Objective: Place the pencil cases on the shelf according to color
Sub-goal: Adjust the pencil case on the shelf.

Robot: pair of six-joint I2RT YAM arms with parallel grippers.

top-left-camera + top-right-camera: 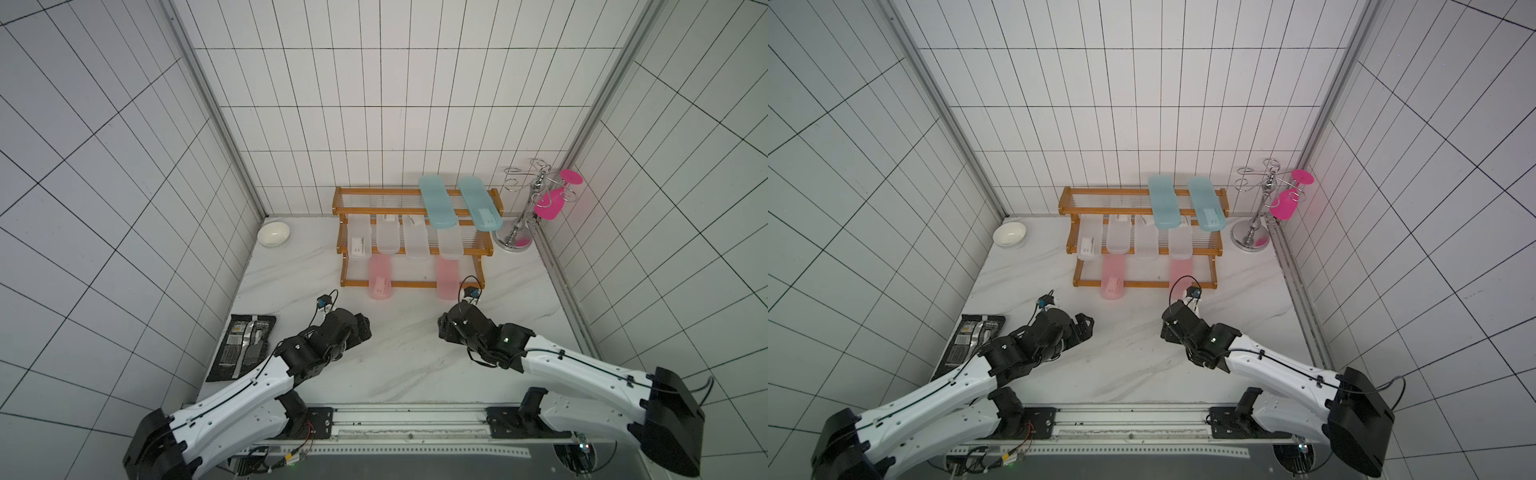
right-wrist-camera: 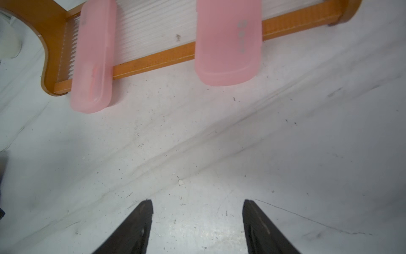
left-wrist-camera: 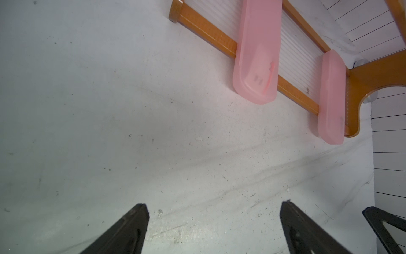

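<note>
Expect the pencil cases (image 1: pixel 415 245) to be light, stiff and slick; pinch across the narrow width, at the end jutting past the front rail of the shelf (image 1: pixel 411 284). Find teal cases (image 1: pixel 436 203) on its top tier, clear cases (image 1: pixel 388 239) on the middle, pink cases (image 1: pixel 379 278) on the lowest. See left tool (image 3: pixel 214 205) and right tool (image 2: pixel 198 202) both spread, the right less widely, gripping nothing, over the bench (image 1: pixel 395 357) in front of the shelf.

Top views overlook all; wrist views face shelf (image 3: pixel 208 31).
</note>
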